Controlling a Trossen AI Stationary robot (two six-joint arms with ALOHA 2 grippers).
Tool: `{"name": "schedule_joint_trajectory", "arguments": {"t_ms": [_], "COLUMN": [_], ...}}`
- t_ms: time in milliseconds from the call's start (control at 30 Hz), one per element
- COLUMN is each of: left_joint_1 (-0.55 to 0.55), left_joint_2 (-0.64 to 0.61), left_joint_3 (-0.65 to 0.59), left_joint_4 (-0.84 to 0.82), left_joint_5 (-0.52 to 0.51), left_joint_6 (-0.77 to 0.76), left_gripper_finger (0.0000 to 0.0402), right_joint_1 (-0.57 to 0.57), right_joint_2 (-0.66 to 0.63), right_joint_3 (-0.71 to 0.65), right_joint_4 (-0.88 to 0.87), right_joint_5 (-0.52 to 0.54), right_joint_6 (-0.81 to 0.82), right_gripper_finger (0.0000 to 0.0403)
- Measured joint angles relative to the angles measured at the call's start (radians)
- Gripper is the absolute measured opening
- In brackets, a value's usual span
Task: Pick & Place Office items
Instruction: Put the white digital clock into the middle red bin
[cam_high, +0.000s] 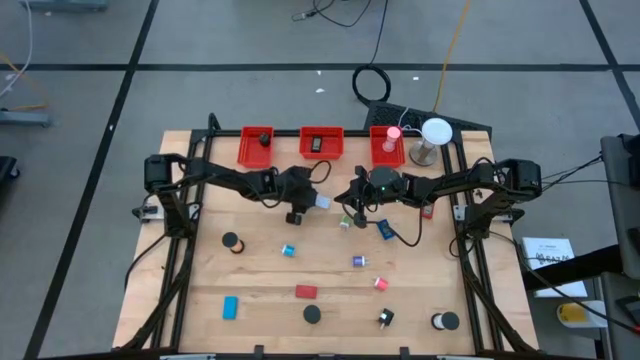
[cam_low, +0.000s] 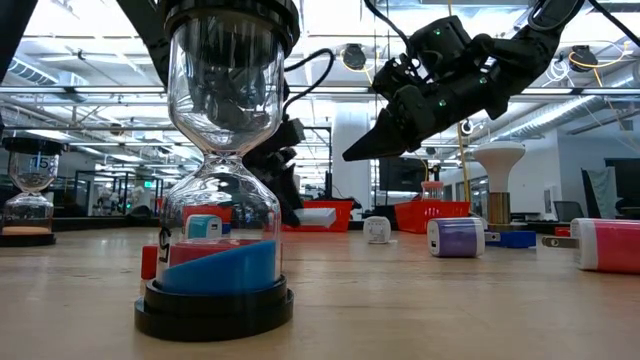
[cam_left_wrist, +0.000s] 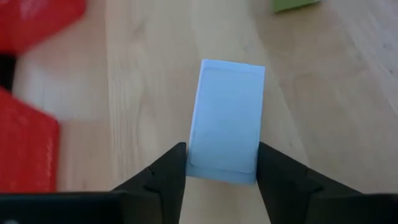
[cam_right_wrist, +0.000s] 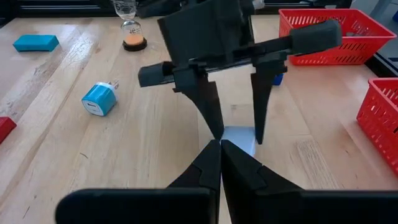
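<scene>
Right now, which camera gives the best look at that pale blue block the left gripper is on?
The left wrist view: the pale blue block fills it, between the left gripper fingers. The high view shows a speck; the right wrist view only a sliver; in the low view I can't pick it out.

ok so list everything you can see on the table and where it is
bins: 3, red, in a row along the far edge
lamp: 1, white, far right corner
hourglasses: 3 seen, blue sand near front, orange sand far left, one more front right
pale blue block: 1, table centre, between the left gripper's fingers
chargers: several, blue, purple, pink, mid table
blue block: 1, front left
red block: 1, front centre
left gripper: part open around the pale blue block
right gripper: shut, facing it
</scene>
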Motion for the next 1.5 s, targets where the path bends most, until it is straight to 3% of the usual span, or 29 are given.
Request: {"name": "schedule_joint_trajectory", "arguments": {"t_ms": [200,333,467,567,667,767,933,1100,1333,1500], "left_joint_1": [0.013,0.005,0.007,0.014,0.023,0.022,0.023,0.022,0.043,0.092], "left_joint_2": [0.01,0.003,-0.005,-0.017,-0.037,-0.069,-0.145,-0.225,-0.312,-0.372], "left_joint_3": [0.0,0.0,0.0,0.0,-0.032,-0.11,-0.284,-0.432,-0.577,-0.686], "left_joint_4": [0.018,0.009,-0.01,-0.067,-0.093,0.027,0.374,0.689,0.878,0.982], "left_joint_5": [-0.008,-0.066,-0.091,-0.137,-0.164,-0.146,-0.068,-0.018,-0.023,0.011], "left_joint_6": [-0.076,-0.129,-0.159,-0.253,-0.349,-0.44,-0.571,-0.659,-0.681,-0.692], "left_gripper_finger": [0.0197,0.0218,0.0229,0.0215,0.0167,0.0102,0.0011,0.0023,0.0005,0.0011], "right_joint_1": [-0.002,-0.009,-0.011,-0.013,-0.019,-0.021,-0.027,-0.035,-0.038,-0.041], "right_joint_2": [0.0,0.0,0.0,0.0,0.0,0.001,0.033,0.116,0.265,0.337], "right_joint_3": [0.0,0.0,0.0,0.016,0.073,0.14,0.227,0.35,0.57,0.661], "right_joint_4": [-0.015,-0.015,-0.018,-0.073,-0.194,-0.293,-0.388,-0.522,-0.748,-0.817], "right_joint_5": [0.002,0.005,0.065,0.083,0.088,0.126,0.159,0.159,0.158,0.155], "right_joint_6": [0.033,0.077,0.135,0.175,0.2,0.186,0.171,0.176,0.155,0.148], "right_gripper_finger": [0.0006,0.0006,0.0018,0.0038,0.0066,0.0097,0.015,0.0196,0.024,0.0263]}}
